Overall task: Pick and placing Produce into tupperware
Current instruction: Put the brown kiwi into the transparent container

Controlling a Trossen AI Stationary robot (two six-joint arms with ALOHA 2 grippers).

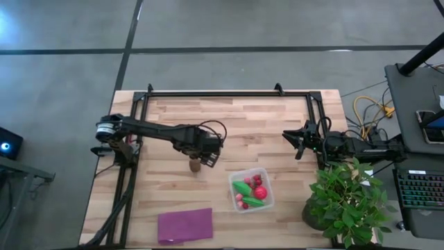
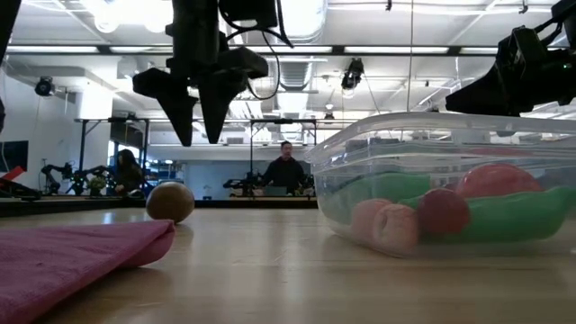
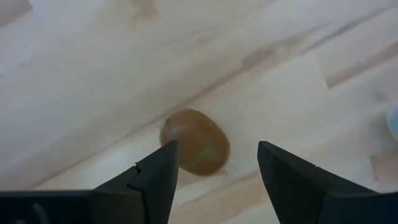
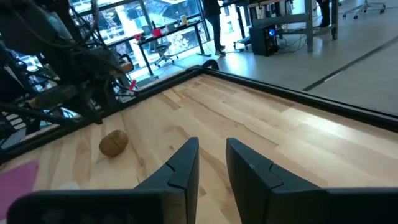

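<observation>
A brown kiwi-like ball (image 1: pixel 195 165) rests on the wooden table, left of the clear tupperware (image 1: pixel 267 201). My left gripper (image 3: pixel 217 165) hangs open above the ball, pointing down, clear of it; in the low view its fingers (image 2: pixel 193 112) stand well above the ball (image 2: pixel 170 201). Inside the tupperware (image 2: pixel 360 144) lie green oblong pieces (image 1: pixel 243 187), a red ball (image 1: pixel 260 192) and small pink berries (image 2: pixel 385 225). My right gripper (image 4: pixel 211 162) waits slightly open at the table's right side (image 1: pixel 300 142), holding nothing.
A flat purple sheet (image 1: pixel 185 225) lies near the front edge, left of the tupperware. A leafy potted plant (image 1: pixel 347 201) stands at the front right corner. A black frame rail (image 1: pixel 229 93) runs along the far edge. People show in the room beyond.
</observation>
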